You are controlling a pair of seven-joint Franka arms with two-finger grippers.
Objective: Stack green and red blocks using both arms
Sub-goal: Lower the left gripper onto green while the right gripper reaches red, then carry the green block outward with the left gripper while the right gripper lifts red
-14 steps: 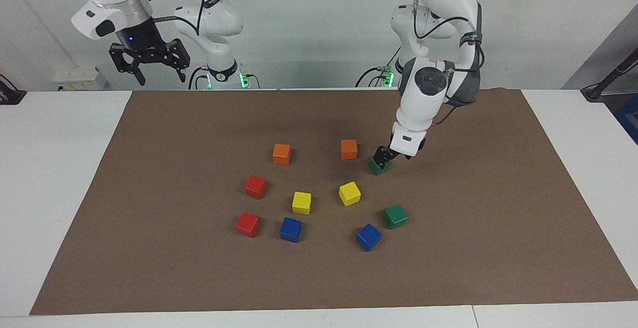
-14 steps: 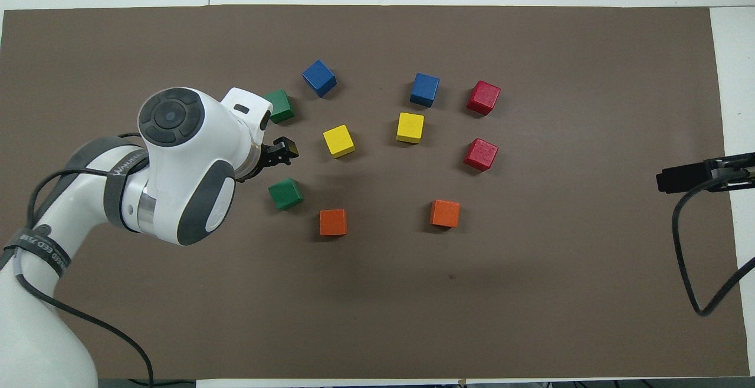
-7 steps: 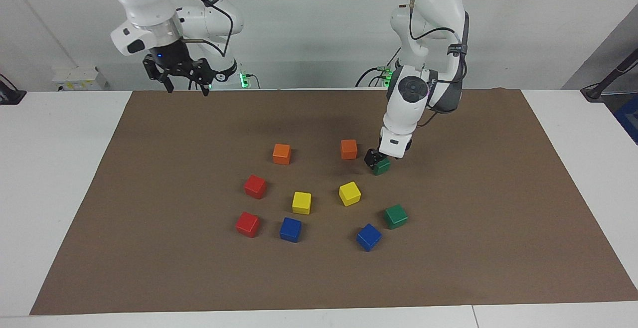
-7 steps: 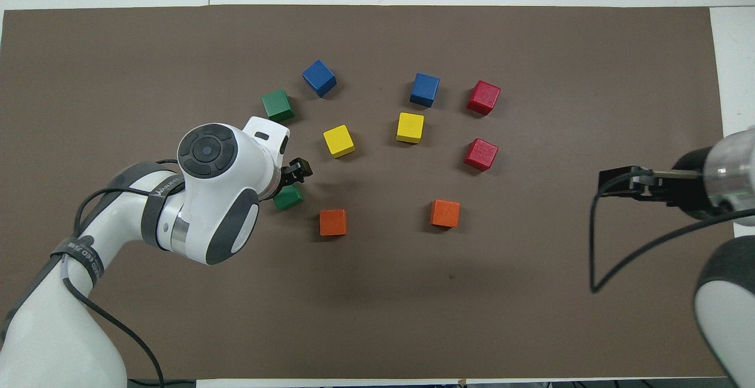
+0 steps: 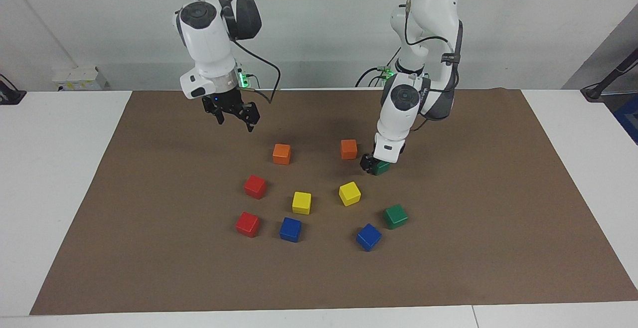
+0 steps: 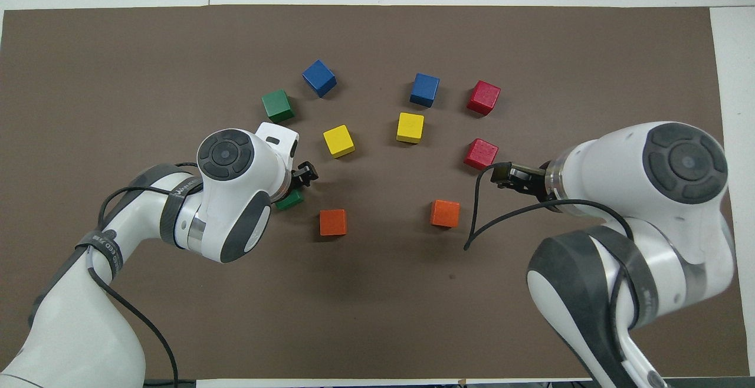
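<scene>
Risk is concentrated at the left hand (image 5: 371,164), which is set low on the brown mat (image 5: 498,218) against the nearer green block (image 5: 383,167), just beside the orange block at the left arm's end (image 5: 349,149). In the facing view the black fingers overlap the block's edge on the orange-block side, and in the overhead view the wrist covers most of the cube; whether the fingers are closed on it or only alongside it cannot be told. If only a corner is caught, the cube could be twisted or pushed across the mat when a lift is attempted, and the neighbouring orange block could be nudged.

The farther green block (image 5: 396,216) sits apart on the mat, beside a blue block (image 5: 369,237), so a carried cube would have to be lowered squarely onto it; an off-centre release would be enough for it to slide off and knock the blue one.

The right hand (image 5: 234,113) is held in the air over the mat, off to the side of the other orange block (image 5: 281,153), with its fingers spread and nothing between them. Both red blocks, the nearer one (image 5: 255,186) and the farther one (image 5: 247,224), lie untouched on the mat. A descent toward the nearer red block passes to one side of that orange block. No stack has been built yet
</scene>
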